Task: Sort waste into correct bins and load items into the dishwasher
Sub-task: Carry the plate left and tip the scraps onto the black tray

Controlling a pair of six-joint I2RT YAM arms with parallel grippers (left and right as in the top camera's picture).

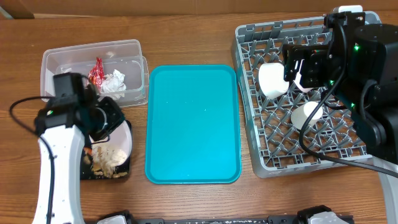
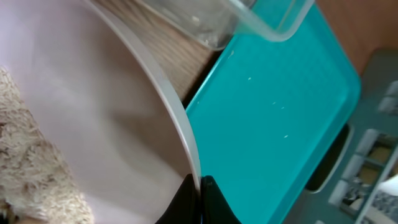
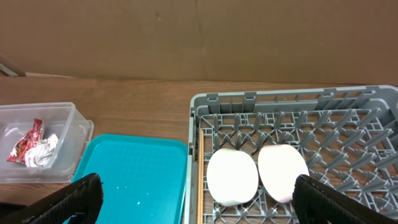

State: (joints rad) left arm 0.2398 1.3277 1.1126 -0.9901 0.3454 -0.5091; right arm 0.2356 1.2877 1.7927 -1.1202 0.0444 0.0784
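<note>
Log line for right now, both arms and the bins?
left gripper: shut on rim of plate holding scraps, over black tray | right gripper: open, empty, above dish rack | clear tub: red wrapper, napkin inside

My left arm point(image 1: 57, 163) comes up from the near edge in the overhead view, a white forearm link ending in a black wrist that bends over toward my right. My left gripper point(image 2: 199, 198) is clamped tight, its dark fingertips point(image 2: 217, 208) pinching the rim of the white plate point(image 2: 112, 124) from both sides. My right arm point(image 1: 367, 68) is black, folded in from the far right, wrist pointing left. My right gripper point(image 3: 196, 186) hangs with jaws spread wide and holds nothing.
</note>
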